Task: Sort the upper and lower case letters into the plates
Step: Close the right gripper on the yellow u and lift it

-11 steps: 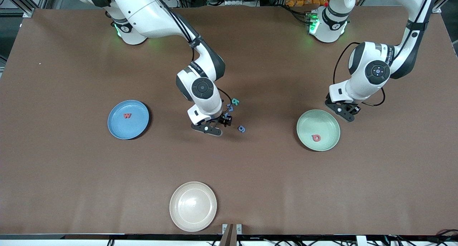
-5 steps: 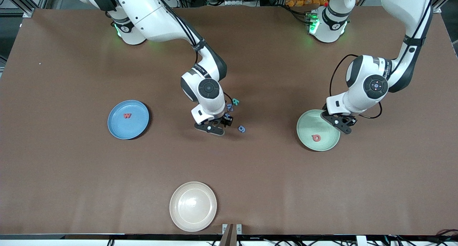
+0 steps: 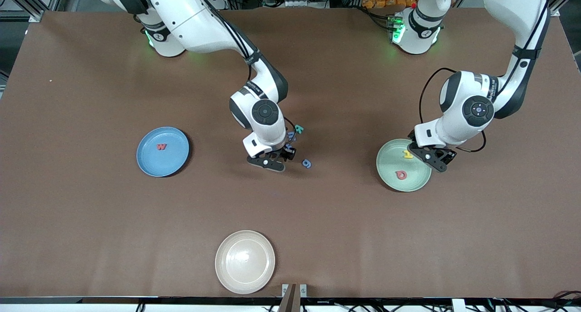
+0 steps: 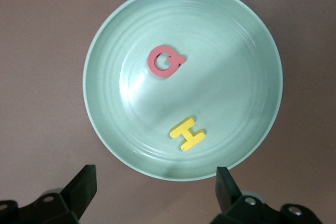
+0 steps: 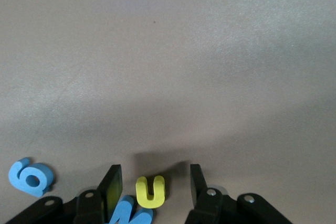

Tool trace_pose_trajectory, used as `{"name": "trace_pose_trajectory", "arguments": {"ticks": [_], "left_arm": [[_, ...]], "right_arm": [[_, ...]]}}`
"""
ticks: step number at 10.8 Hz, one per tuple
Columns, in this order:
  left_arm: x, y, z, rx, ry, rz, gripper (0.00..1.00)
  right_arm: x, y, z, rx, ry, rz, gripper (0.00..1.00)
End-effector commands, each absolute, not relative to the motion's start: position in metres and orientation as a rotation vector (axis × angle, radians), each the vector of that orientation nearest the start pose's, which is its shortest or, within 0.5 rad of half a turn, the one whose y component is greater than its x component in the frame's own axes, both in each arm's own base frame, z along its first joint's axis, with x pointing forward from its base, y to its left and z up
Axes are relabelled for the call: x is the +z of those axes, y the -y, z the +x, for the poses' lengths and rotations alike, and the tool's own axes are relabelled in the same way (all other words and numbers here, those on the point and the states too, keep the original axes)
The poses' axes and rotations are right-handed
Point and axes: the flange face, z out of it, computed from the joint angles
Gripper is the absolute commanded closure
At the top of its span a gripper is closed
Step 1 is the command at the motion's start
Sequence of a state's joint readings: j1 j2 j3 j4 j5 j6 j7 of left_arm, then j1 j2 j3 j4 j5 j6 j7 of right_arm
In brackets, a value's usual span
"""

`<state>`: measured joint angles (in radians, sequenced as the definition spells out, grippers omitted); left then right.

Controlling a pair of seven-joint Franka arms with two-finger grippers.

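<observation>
The pale green plate [image 3: 390, 166] holds a red-pink letter [image 3: 401, 175] and a yellow H [image 3: 408, 155]. In the left wrist view the yellow H [image 4: 187, 134] lies flat in the plate [image 4: 236, 77] near its rim. My left gripper [image 4: 155, 176] hangs open and empty over that rim. The blue plate [image 3: 174, 160] holds a red W [image 3: 161, 146]. My right gripper [image 5: 154, 180] is low over the loose letters mid-table, open, its fingers [image 5: 112, 184] straddling a yellow u [image 5: 151, 191] without touching it. A blue letter [image 5: 128, 213] lies against the u.
A blue g-shaped letter [image 3: 307, 163] lies beside the right gripper, and a teal letter [image 3: 298, 129] lies farther from the front camera. A cream plate [image 3: 245, 262] sits by the table's front edge.
My left gripper moved over the green plate and opened; the yellow H now lies in the plate. My right gripper shifted slightly toward the left arm's end and settled lower.
</observation>
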<state>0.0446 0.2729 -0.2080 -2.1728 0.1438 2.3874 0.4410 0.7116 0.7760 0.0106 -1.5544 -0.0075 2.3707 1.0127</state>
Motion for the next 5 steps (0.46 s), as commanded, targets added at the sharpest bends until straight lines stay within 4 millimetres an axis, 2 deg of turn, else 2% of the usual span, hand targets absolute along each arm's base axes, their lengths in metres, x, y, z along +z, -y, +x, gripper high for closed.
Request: {"name": "trace_pose_trajectory", "arguments": {"ticks": [1, 3, 5], "left_arm": [[0.289, 0.087, 0.545, 0.116, -1.051, -2.929, 0.0], [0.299, 0.087, 0.54, 0.208, -1.042, -2.926, 0.0], [0.306, 0.092, 0.544, 0.215, -1.043, -2.925, 0.0]], "right_arm": [[0.186, -0.474, 0.531, -0.072, -0.457, -3.083, 0.42], [0.185, -0.476, 0.529, -0.07, -0.452, -3.085, 0.43], [0.181, -0.477, 0.527, -0.072, -0.45, -3.094, 0.44]]}}
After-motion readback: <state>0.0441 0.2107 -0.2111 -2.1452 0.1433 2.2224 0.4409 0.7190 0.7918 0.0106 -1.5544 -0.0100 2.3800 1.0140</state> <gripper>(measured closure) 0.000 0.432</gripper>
